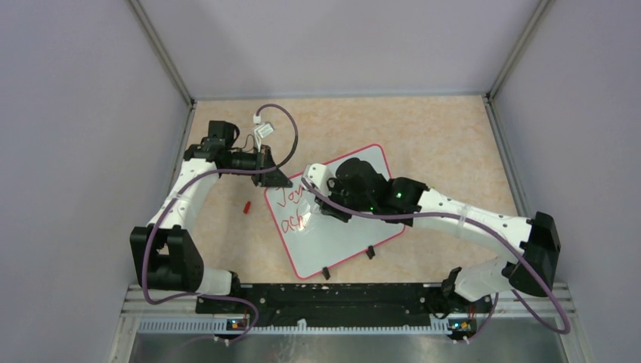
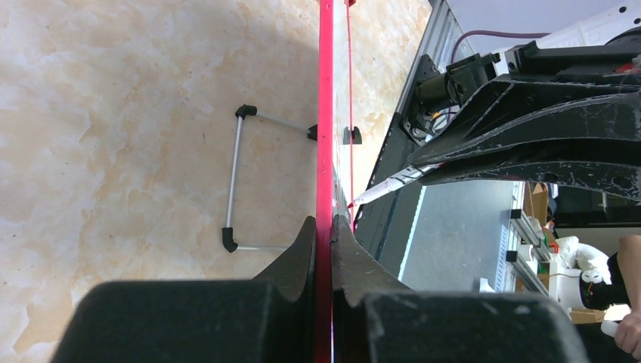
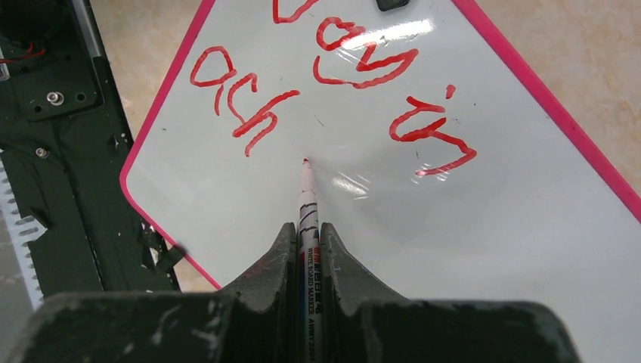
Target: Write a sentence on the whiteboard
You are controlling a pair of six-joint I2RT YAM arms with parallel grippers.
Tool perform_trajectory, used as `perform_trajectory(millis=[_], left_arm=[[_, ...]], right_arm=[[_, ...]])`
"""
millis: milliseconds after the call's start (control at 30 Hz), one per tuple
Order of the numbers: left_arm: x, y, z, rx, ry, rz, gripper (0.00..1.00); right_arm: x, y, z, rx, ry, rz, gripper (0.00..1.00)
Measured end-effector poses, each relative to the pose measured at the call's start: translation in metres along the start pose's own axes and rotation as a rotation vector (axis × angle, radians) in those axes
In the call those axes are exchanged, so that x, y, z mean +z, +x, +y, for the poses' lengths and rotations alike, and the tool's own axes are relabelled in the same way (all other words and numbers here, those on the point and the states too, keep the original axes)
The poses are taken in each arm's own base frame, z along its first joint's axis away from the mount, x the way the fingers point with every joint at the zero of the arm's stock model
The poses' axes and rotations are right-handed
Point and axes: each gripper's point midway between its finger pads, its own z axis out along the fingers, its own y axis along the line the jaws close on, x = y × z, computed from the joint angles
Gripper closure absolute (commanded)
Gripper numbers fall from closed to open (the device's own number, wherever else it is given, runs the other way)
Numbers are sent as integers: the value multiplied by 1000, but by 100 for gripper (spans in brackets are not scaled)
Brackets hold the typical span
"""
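The whiteboard point(image 1: 344, 242) with its red-pink frame lies tilted on the table. My left gripper point(image 1: 274, 178) is shut on the board's far left edge; the left wrist view shows the frame point(image 2: 325, 113) edge-on between the jaws. The sentence point(image 3: 332, 83) in red reads about "Joy is" and "ach". My right gripper point(image 1: 317, 198) is shut on a white whiteboard marker point(image 3: 308, 219). The marker's red tip point(image 3: 305, 161) sits at the board surface just right of "ach". The marker also shows in the left wrist view point(image 2: 382, 190).
A small red cap point(image 1: 246, 206) lies on the table left of the board. The board's wire leg point(image 2: 236, 181) rests on the marble-pattern table. Grey walls enclose the table on three sides. The black mounting rail point(image 1: 332, 299) runs along the near edge.
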Motion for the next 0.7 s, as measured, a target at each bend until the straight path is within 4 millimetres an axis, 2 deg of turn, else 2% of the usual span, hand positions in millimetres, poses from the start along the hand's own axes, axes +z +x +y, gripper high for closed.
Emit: perform_trajectory(millis=[333, 700], left_arm=[[0, 0, 0, 0, 0, 0, 100], [0, 0, 0, 0, 0, 0, 100]], right_arm=[[-1, -16, 2, -4, -18, -37, 100], [10, -11, 14, -11, -49, -12, 100]])
